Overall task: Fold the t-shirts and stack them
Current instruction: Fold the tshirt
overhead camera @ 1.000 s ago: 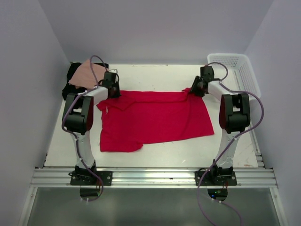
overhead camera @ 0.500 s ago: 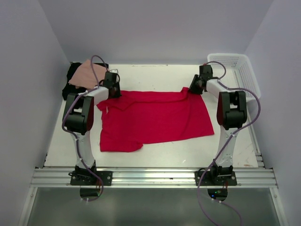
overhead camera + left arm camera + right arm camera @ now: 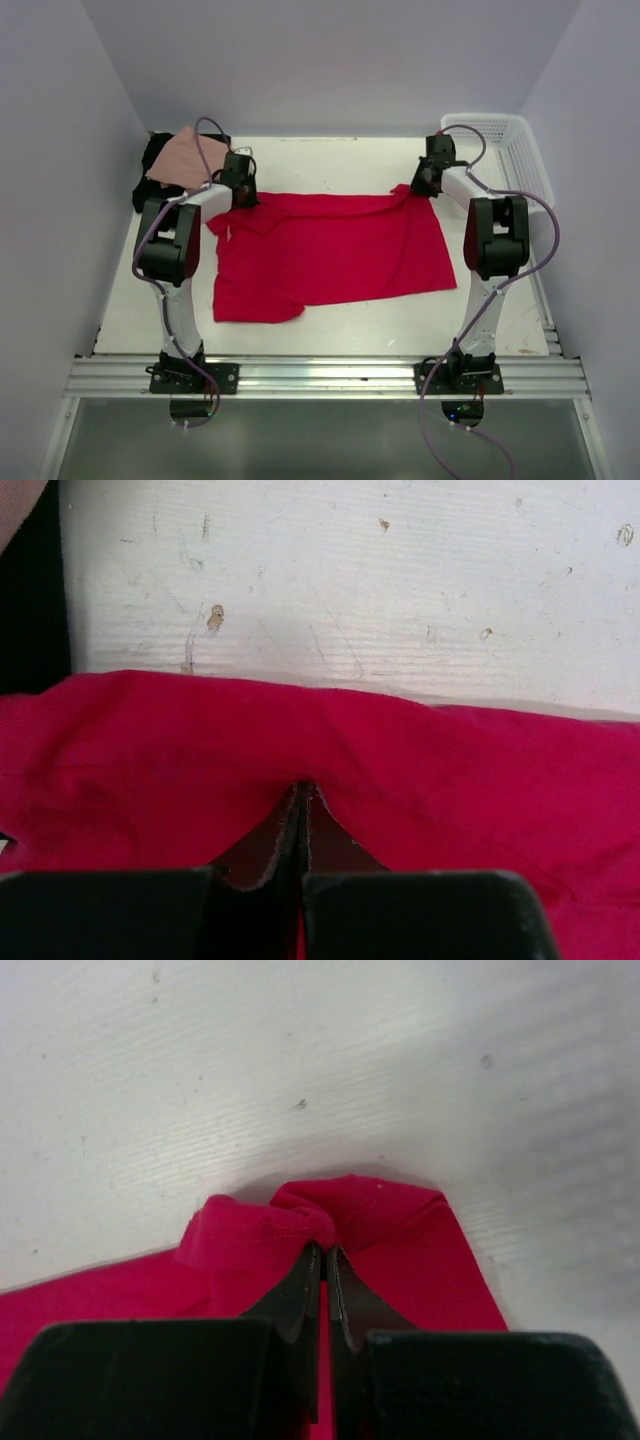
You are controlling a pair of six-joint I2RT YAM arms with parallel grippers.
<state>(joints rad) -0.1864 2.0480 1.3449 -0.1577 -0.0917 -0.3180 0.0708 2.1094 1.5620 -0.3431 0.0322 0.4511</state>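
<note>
A bright red t-shirt (image 3: 330, 250) lies spread across the middle of the white table. My left gripper (image 3: 243, 194) is shut on the shirt's far left edge; in the left wrist view the jaws (image 3: 303, 792) pinch a fold of red cloth (image 3: 420, 770). At the far right corner my right gripper (image 3: 418, 186) is shut on the shirt, and the right wrist view shows red cloth (image 3: 300, 1215) bunched at its closed tips (image 3: 324, 1252). A salmon-pink t-shirt (image 3: 183, 158) lies on a black t-shirt (image 3: 150, 175) at the far left corner.
A white lattice basket (image 3: 505, 150) stands at the far right of the table. The walls of the enclosure close in on both sides and at the back. An aluminium rail (image 3: 320, 375) carries the arm bases along the near edge.
My right gripper has closed on the red shirt's far right corner, which has bunched up at its tips. The left arm has stayed still.
</note>
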